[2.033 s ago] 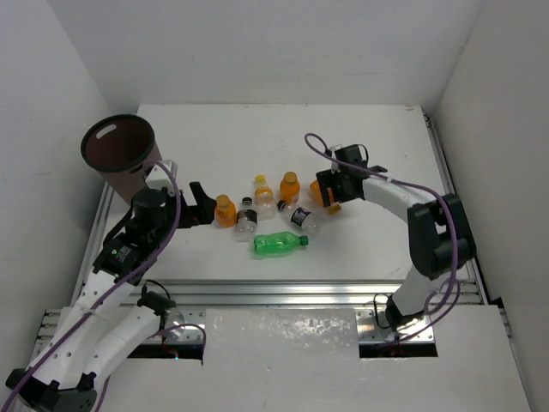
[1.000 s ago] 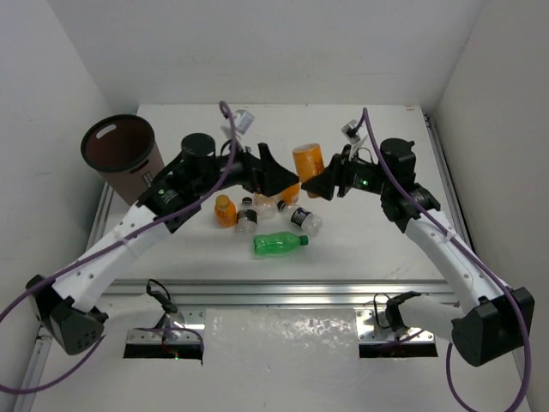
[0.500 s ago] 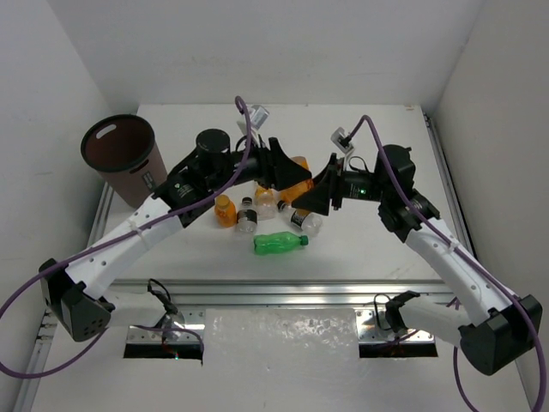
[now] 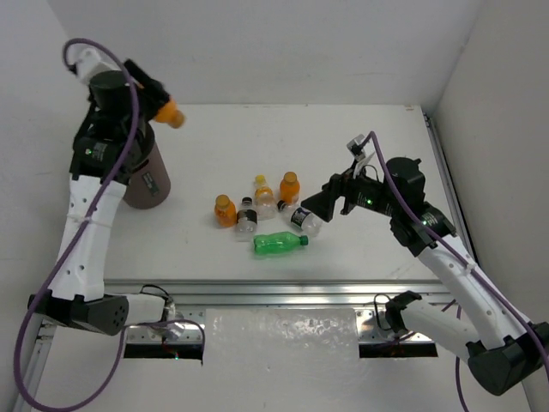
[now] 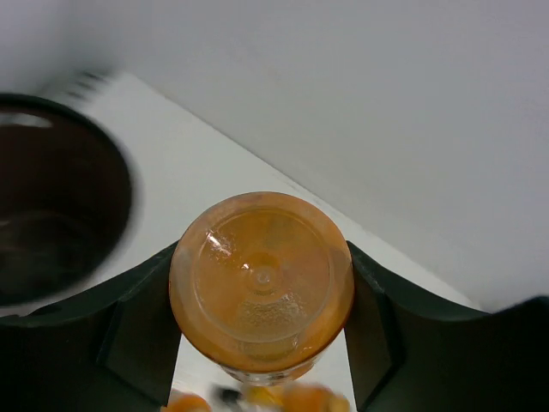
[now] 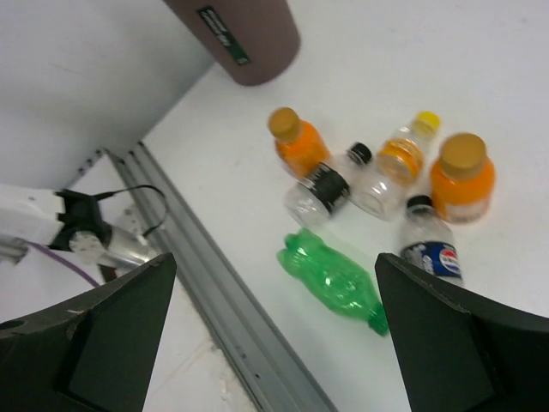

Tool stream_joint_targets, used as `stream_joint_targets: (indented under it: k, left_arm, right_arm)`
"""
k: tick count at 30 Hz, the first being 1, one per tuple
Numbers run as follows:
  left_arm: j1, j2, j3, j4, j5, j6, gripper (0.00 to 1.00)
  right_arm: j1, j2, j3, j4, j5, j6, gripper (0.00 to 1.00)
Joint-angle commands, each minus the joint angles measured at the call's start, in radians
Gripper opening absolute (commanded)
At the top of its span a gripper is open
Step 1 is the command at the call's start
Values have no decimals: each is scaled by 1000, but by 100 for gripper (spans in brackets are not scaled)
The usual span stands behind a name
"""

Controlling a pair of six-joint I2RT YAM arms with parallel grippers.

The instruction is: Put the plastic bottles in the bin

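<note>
My left gripper is raised at the far left, shut on an orange-filled plastic bottle just right of the bin, whose rim my arm hides. In the left wrist view the bottle's base fills the gap between the fingers, and the bin's dark opening lies to the left. My right gripper hangs open and empty above several bottles: two orange, one yellow-capped, two clear with black caps and one green lying flat.
White walls close in the table at the back and both sides. An aluminium rail runs along the near edge, with cables below it. The bin's body with its label shows at the top of the right wrist view.
The orange bottle passed from my right gripper to my left. The left arm swung it up and left to the bin. My right gripper opened and drew back slightly.
</note>
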Motion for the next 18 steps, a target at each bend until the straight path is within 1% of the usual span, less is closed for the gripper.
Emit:
stream_joint_targets:
  k: [1, 2, 3, 4, 5, 7, 8, 9, 11, 12, 15, 17, 18]
  left_arm:
    - [152, 39, 72, -126, -258, 21, 5]
    - [194, 59, 75, -128, -280, 21, 6]
    - [290, 97, 80, -131, -283, 15, 8]
    - [329, 114, 82, -131, -268, 3, 9]
    - [393, 131, 77, -109, -259, 0, 11]
    - [438, 165, 65, -60, -222, 9, 22]
    - [456, 176, 66, -40, -167, 24, 25]
    - [473, 208, 81, -17, -153, 32, 38]
    - [475, 243, 126, -35, -146, 44, 57]
    - [475, 271, 138, -52, -151, 37, 71]
    - [475, 259, 115, -46, -116, 26, 88]
    - [475, 213, 80, -19, -61, 35, 100]
    - [473, 199, 77, -19, -35, 49, 100]
  right_arm:
    - [1, -24, -29, -67, 120, -64, 99]
    - [1, -33, -40, -62, 122, -66, 99]
    - [1, -38, -60, -52, 123, -63, 99]
    - [1, -44, -67, -48, 125, -66, 99]
    - [1, -47, -81, -45, 126, -69, 99]
    - [1, -47, -92, -42, 120, -79, 99]
    - [1, -47, -103, -42, 116, -84, 99]
    - [1, -47, -109, -35, 106, -90, 99]
    - [2, -42, -124, -27, 96, -96, 99]
    - [1, -39, -129, -24, 85, -98, 99]
    - [2, -12, -137, -21, 97, -116, 99]
    - [1, 28, -127, -25, 164, -110, 99]
    - [1, 46, -123, -19, 189, -112, 99]
